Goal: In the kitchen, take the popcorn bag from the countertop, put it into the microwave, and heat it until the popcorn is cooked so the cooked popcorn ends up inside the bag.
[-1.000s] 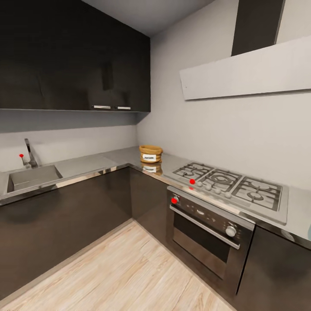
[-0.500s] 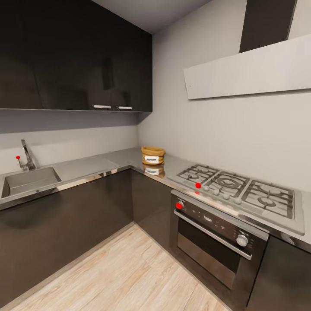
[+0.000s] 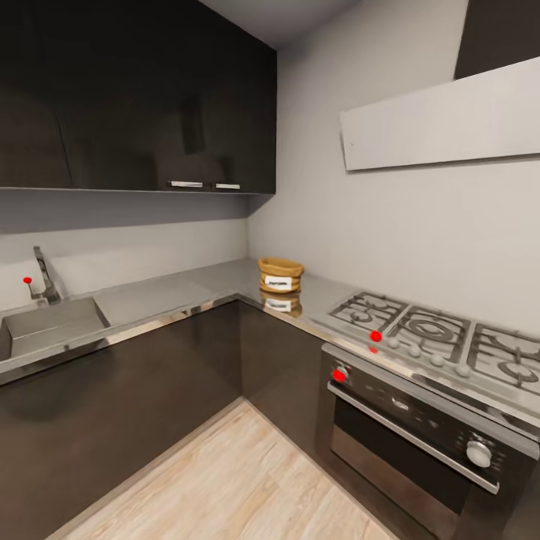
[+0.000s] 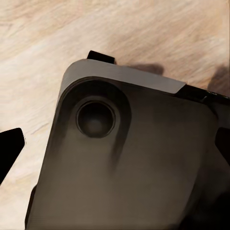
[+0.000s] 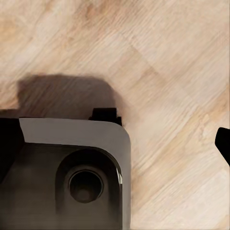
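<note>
Bag (image 3: 280,274): upright on the surface (image 3: 172,289), far corner, left of the hob (image 3: 442,341).
Grippers: state cannot be told.

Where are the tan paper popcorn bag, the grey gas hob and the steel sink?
Tan paper popcorn bag (image 3: 280,275): head view, on its white label.
Grey gas hob (image 3: 435,328): head view, middle burner grate.
Steel sink (image 3: 46,324): head view, basin floor.

The head view has swung left; the popcorn bag (image 3: 280,275) sits unmoved.
</note>
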You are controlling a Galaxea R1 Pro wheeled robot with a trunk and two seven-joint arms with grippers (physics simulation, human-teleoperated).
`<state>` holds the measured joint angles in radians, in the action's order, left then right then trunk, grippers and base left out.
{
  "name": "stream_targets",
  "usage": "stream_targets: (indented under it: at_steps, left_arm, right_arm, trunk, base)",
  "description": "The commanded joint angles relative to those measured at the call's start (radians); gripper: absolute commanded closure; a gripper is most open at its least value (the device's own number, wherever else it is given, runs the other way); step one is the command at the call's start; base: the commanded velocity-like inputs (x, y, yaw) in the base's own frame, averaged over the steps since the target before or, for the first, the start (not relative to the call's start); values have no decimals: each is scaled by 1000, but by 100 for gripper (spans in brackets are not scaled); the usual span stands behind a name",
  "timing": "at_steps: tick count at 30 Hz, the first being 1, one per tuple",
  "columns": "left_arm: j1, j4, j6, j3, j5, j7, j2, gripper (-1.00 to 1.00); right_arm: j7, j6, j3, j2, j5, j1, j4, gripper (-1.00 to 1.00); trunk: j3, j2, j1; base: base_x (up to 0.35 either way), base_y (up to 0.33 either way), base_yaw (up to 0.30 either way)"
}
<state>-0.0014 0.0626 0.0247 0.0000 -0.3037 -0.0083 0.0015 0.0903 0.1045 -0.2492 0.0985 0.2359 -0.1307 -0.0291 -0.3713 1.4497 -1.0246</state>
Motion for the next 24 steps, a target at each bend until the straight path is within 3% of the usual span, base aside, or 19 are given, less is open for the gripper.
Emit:
stream_targets:
  at_steps: [1,24]
  left_arm:
    - [0,0,2,-2,-4,-1,-1,-100]
    - [0,0,10,-5,1,1,-3,-100]
  right_arm:
    - [2,6,-9,0,8,-1,-3,-100]
    - [2,7,-9,0,8,-1,-3,-100]
  trunk:
    - [-1,1,-1]
    - [-1,1,-1]
  base:
    - [286,245,0]
    - [287,237,0]
